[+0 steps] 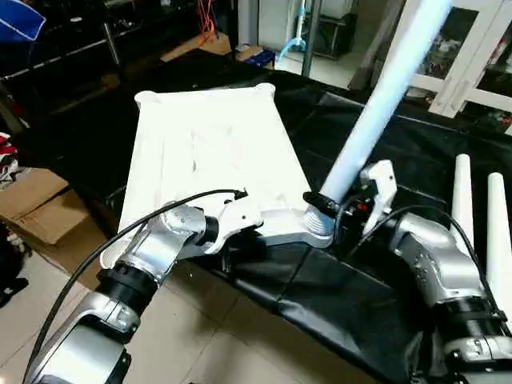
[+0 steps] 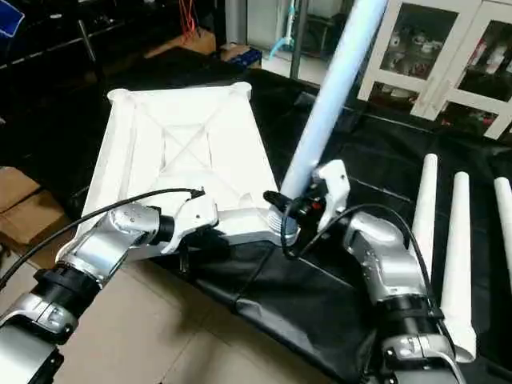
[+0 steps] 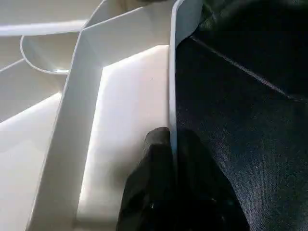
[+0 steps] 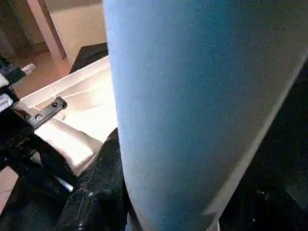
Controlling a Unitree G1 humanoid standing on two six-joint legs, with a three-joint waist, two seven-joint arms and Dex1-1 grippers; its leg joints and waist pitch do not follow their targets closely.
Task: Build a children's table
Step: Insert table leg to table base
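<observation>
Both grippers are busy: my left gripper (image 3: 171, 144) is pinched tight on the thin side wall of the table top (image 1: 212, 152), and my right gripper (image 1: 328, 206) is clamped round the bottom of a leg (image 1: 376, 104), just above the near corner socket (image 1: 318, 228).

That top lies upside down on the black cloth (image 1: 336, 296), ribs facing up, its near edge close to the cloth's front edge. The leg rises steeply out of the socket, leaning away and to my right. Three spare legs (image 2: 460, 240) lie side by side on the cloth to my right.

I judge the top to be light, stiff plastic that would slide on the cloth when the leg is twisted, so the rim is the sensible place to hold it. The leg looks smooth and hollow, likely slippery under my fingers; a low hold near the socket keeps its long lever from tipping.

From my head I see the whole layout and the leg's tilt. My left wrist view shows my fingers straddling the rim, one inside, one outside. My right wrist view shows the leg right up against my black finger (image 4: 96, 192).
</observation>
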